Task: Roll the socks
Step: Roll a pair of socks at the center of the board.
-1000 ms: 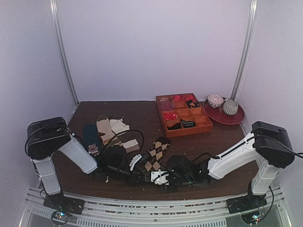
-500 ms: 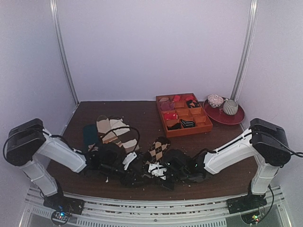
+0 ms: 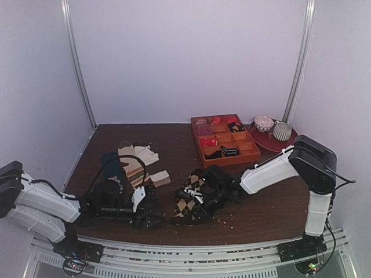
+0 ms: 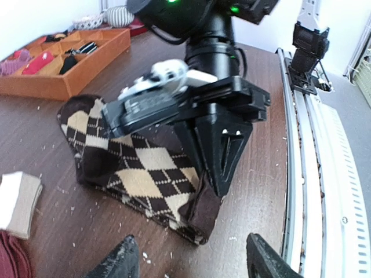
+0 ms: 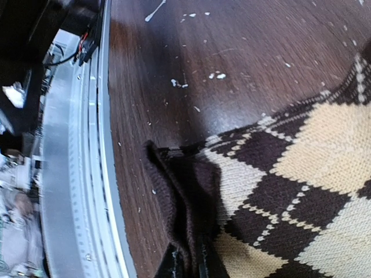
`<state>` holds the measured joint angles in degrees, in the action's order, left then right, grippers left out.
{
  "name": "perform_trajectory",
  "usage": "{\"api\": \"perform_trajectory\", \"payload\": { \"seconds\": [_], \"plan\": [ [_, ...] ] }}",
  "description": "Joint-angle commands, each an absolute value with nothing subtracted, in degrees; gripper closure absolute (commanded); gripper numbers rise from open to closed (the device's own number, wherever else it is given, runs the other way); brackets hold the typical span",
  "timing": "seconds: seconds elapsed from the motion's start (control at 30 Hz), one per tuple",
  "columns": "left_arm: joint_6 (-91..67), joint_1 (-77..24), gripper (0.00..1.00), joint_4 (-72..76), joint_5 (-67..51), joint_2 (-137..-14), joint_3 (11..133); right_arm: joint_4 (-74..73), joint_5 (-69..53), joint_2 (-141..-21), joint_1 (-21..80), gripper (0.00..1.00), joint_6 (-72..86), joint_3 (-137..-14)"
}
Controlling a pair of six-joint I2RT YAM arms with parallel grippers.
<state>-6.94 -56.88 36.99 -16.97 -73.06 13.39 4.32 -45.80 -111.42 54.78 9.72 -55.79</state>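
The argyle socks (image 3: 186,200) lie near the table's front middle, brown, cream and black diamonds with a dark end (image 4: 210,211) pointing at the front edge. My right gripper (image 5: 193,267) is shut on that dark end, pinching a bunched fold of it just off the wood. It reaches in from the right (image 3: 196,207) and comes down onto the socks (image 4: 139,168) from above. My left gripper (image 4: 194,262) is open and holds nothing. It sits to the left of the socks (image 3: 149,215), a short gap away from the dark end.
An orange compartment tray (image 3: 248,155) with rolled socks stands at the back right, beside a red plate (image 3: 288,145) holding cups. Striped socks (image 3: 136,159), a teal sock (image 3: 110,162) and a folded beige piece (image 3: 160,178) lie at the left. The metal front rail (image 4: 313,174) runs close by.
My left gripper opened, let go and drew back to the left. My right gripper closed on the socks' dark end and carried it a little away from the front edge.
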Motion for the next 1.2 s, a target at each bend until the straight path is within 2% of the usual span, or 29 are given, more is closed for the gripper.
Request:
{"api": "perform_trajectory", "payload": {
  "seconds": [0.0,0.37,0.53,0.73,1.0,1.17],
  "plan": [
    [-2.27,-57.58,0.38,47.63,-20.30,-79.16,14.21,-7.14,-47.67,-116.26,53.20,0.93,15.20,-53.91],
    [-0.46,-60.11,0.39,57.90,-22.93,-94.59,20.41,-8.29,-48.16,-118.27,51.53,0.94,15.44,-53.94],
    [-0.42,-60.11,0.49,56.67,-25.82,-98.36,22.72,-7.29,-48.27,-118.59,51.33,0.94,15.89,-53.47],
    [-0.71,-60.12,0.56,55.29,-26.39,-102.73,25.04,-6.52,-48.34,-118.87,51.33,0.95,16.13,-52.92],
    [-0.13,-60.12,0.56,50.63,-26.17,-105.99,28.45,-5.63,-48.51,-118.61,51.27,0.95,16.66,-52.43],
    [-0.71,-60.12,0.65,48.91,-26.26,-107.52,29.10,-4.86,-48.69,-118.76,51.30,0.95,17.14,-52.12]
  ]
}}
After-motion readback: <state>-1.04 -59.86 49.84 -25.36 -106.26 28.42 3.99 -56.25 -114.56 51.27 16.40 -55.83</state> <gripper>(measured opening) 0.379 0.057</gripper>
